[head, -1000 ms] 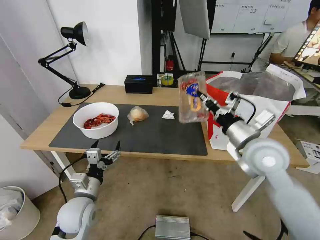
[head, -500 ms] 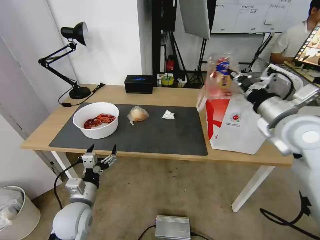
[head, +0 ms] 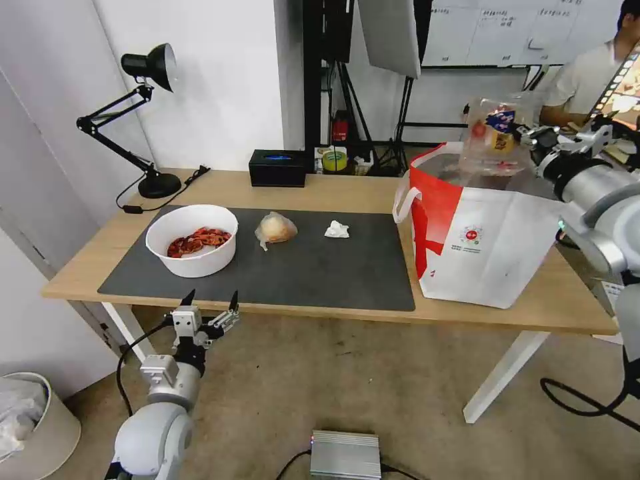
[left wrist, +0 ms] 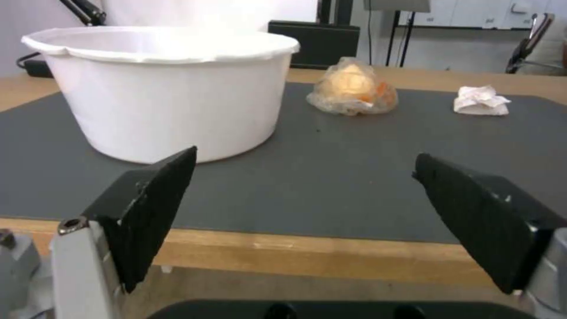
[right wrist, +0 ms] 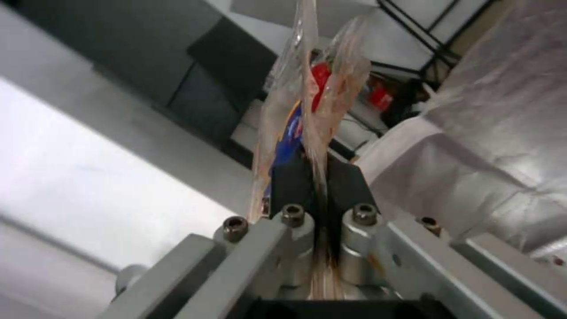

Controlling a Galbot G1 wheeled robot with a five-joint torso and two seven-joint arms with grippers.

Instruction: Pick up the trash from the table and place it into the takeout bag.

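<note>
While the left gripper (head: 208, 301) hangs parked just in front of the near edge of the table (head: 333, 190), its fingers spread wide and grasping nothing, three items lie just beyond it on the dark grey mat (head: 320, 267): the white bowl of red shells (head: 192, 239) nearest, then the small clear bag with a yellowish lump (head: 275, 229), then the crumpled tissue (head: 337, 230). Further right, the takeout bag (head: 483, 233) stands open. Above its mouth, the right gripper (head: 523, 135) is clamped on the clear crinkled plastic wrapper (head: 492, 135), which juts out ahead of the fingertips. Judged sound practice: lower the wrapper well inside the foil lining before letting go, keeping its edge clear of the bag rim so it neither catches nor tips the bag.
</note>
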